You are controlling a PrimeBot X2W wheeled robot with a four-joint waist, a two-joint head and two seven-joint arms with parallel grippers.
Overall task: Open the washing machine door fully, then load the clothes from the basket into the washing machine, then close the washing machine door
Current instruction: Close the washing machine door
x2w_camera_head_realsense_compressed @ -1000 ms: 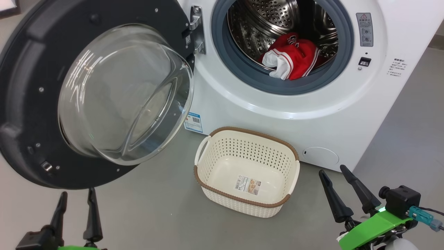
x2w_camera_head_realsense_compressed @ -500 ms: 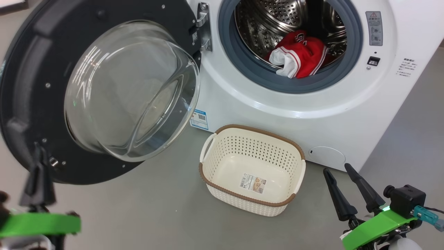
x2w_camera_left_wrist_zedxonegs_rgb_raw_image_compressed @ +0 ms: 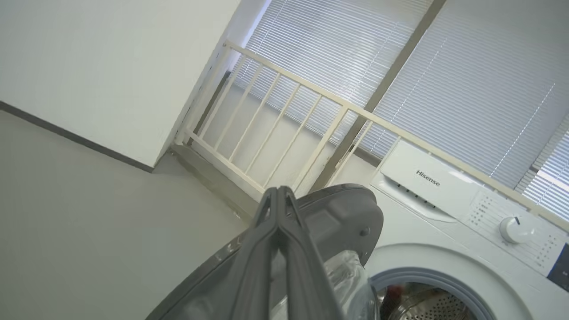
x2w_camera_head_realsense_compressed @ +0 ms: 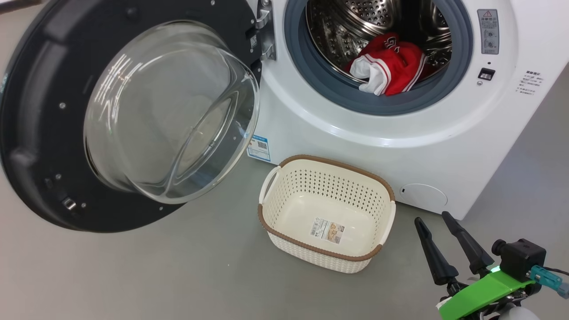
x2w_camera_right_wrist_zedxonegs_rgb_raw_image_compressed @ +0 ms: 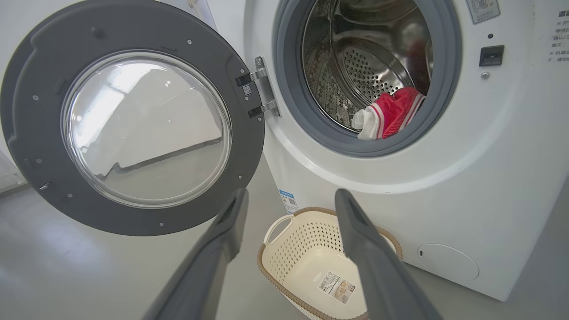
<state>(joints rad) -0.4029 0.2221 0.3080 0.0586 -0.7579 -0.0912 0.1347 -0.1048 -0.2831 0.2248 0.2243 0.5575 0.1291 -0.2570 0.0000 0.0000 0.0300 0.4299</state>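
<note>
**Clothes in the drum, basket bare, door wide open**

The washing machine door (x2w_camera_head_realsense_compressed: pixel 133 115) stands swung fully out to the left of the washing machine (x2w_camera_head_realsense_compressed: pixel 400 146), its dark inner face and bulging glass bowl turned toward the robot. It hangs from the hinge (x2w_camera_head_realsense_compressed: pixel 266 31) at the left edge of the opening. The clothes (x2w_camera_head_realsense_compressed: pixel 393 64), red with white trim, lie heaped in the steel drum (x2w_camera_head_realsense_compressed: pixel 342 26) just behind the grey gasket (x2w_camera_head_realsense_compressed: pixel 320 84). The basket (x2w_camera_head_realsense_compressed: pixel 329 162) sits empty on the floor (x2w_camera_head_realsense_compressed: pixel 200 266), just in front of the machine and below the opening. With loading apparently finished, only the closing looks left to do.

That move turns on the door's free edge, which lies far to the left, opposite the upright hinge line. The left hand (x2w_camera_left_wrist_zedxonegs_rgb_raw_image_compressed: pixel 278 190), its fingers pressed together on nothing, points at the door's grey rim in its own wrist view. Whether the tips touch the rim cannot be told. The right hand (x2w_camera_head_realsense_compressed: pixel 431 218), fingers spread wide, hovers low at the right near the machine's front corner, beyond the basket and well apart from the door. By that reckoning the left arm is the nearer and better placed to push.

The swing would run from left to right, toward the opening. The floor under the door's arc looks bare up to the basket, which stands low beside the path. Whether the door's lower rim passes clear above the brown rim cannot be judged from here. A fold of white trim lies close to the gasket and could catch in the seal.
</note>
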